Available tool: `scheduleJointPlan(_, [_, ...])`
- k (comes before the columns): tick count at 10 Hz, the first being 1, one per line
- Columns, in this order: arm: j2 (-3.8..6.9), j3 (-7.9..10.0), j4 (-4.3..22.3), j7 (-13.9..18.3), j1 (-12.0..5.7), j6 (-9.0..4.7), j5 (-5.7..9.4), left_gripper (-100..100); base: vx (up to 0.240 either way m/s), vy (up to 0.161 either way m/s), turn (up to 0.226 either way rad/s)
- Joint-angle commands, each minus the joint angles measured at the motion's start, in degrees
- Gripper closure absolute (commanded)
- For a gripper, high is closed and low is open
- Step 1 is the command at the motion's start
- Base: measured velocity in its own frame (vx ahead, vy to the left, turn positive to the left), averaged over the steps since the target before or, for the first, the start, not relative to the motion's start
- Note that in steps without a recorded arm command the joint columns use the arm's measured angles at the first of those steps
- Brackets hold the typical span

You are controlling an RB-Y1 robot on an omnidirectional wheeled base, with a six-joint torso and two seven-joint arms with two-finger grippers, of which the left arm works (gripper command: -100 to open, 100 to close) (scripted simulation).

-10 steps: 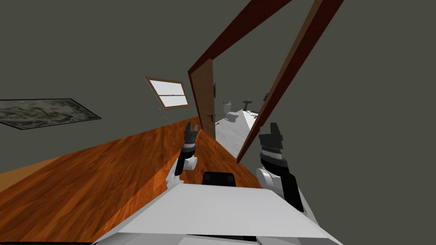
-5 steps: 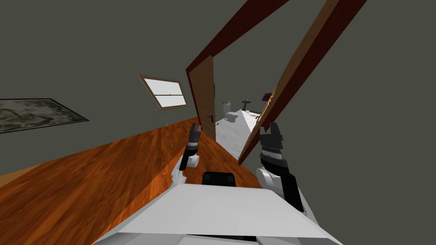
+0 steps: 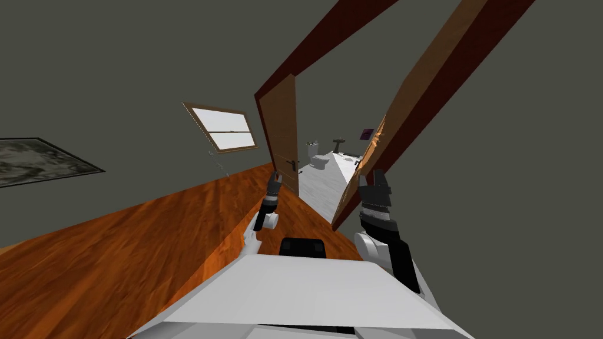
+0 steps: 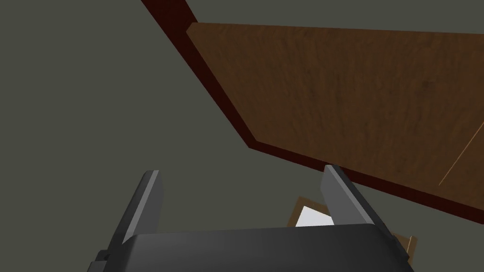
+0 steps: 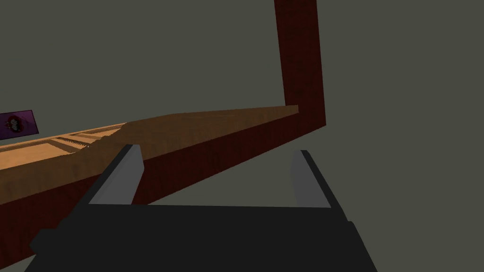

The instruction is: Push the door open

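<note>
A brown door (image 3: pixel 281 132) with a dark handle (image 3: pixel 292 160) stands swung aside at the left of a dark red frame (image 3: pixel 330 32). My left gripper (image 3: pixel 274 176) is open just below and in front of that handle. In the left wrist view the door (image 4: pixel 359 94) and frame (image 4: pixel 208 80) lie beyond the left gripper (image 4: pixel 243 189), apart from it. My right gripper (image 3: pixel 374 175) is open beside the right jamb (image 3: pixel 424 76). From the right wrist, a brown edge (image 5: pixel 203 123) and the red frame (image 5: pixel 300 56) run past the right gripper (image 5: pixel 215 165).
Through the doorway lies a pale floor (image 3: pixel 327 182) with a toilet (image 3: pixel 318 159) and a pedestal sink (image 3: pixel 340 143). A window (image 3: pixel 227 128) and a picture (image 3: pixel 35 162) hang on the grey left wall. I stand on an orange wooden floor (image 3: pixel 147 247).
I have moved closer to the doorway, and the window and picture have slid left in view. My left gripper has reached forward towards the door's handle. The right arm has kept its pose.
</note>
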Motion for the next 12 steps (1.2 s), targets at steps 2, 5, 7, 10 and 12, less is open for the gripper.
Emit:
scheduleJointPlan(2, [0.18,-0.51,3.4,0.4,-2.07,0.51,0.29,-100,0.082,0.096,-0.069])
scheduleJointPlan(5, [0.32,-1.11,7.8,0.8,-4.56,0.89,0.63,-100,0.082,0.106,-0.063])
scheduleJointPlan(7, [0.41,-1.52,10.6,1.1,-6.22,1.15,0.85,-100,0.090,0.103,-0.069])
scheduleJointPlan(10, [0.45,-2.14,15.1,1.5,-8.77,1.54,1.20,-100,0.082,0.116,-0.060])
scheduleJointPlan(12, [0.48,-2.55,18.1,1.8,-10.48,1.81,1.44,-100,0.060,0.110,-0.079])
